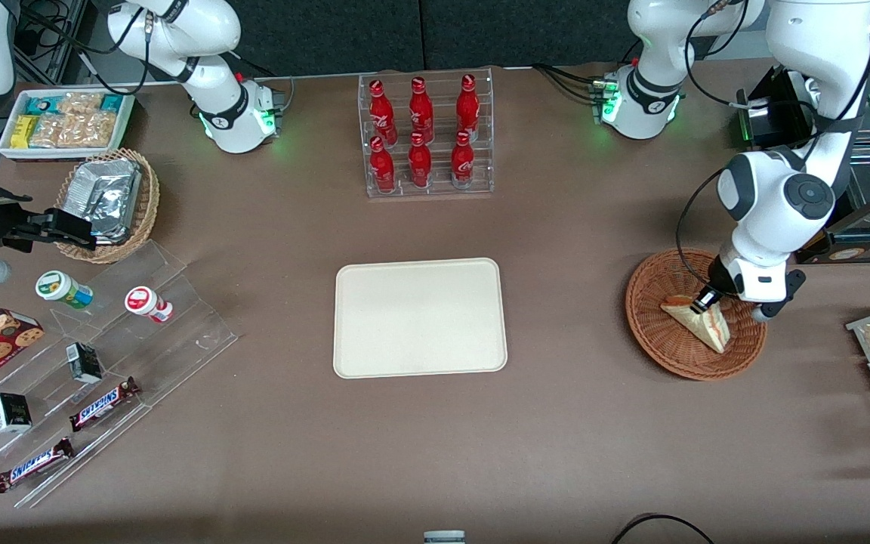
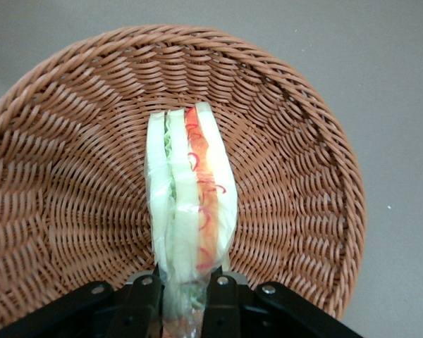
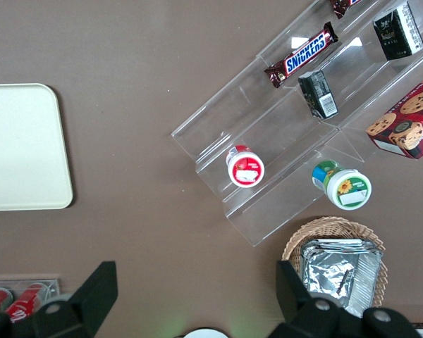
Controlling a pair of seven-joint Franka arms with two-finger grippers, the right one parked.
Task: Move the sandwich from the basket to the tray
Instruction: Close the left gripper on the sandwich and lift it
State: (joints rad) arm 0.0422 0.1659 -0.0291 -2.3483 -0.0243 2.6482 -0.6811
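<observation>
The sandwich (image 2: 190, 197) is a triangular wedge wrapped in clear film, with pale white bread slices on the outside and layers of green lettuce and red-orange filling showing along its cut edge. It lies in the reddish-brown woven wicker basket (image 1: 661, 344), resting on the basket's floor with its layered edge turned up toward the wrist camera. The pincer (image 1: 707, 300) is down inside the basket at the end of the sandwich farther from the front camera, and its two black fingers (image 2: 144, 299) stand closed against the bread on either side, so the narrow end of the wedge sits clamped between them while the rest of the sandwich stretches away from the pincer across the weave. The cream-white rectangular tray (image 1: 420, 317) lies flat on the brown surface (image 1: 556, 423), well apart from the pincer, toward the parked arm's end and about level with the basket.
</observation>
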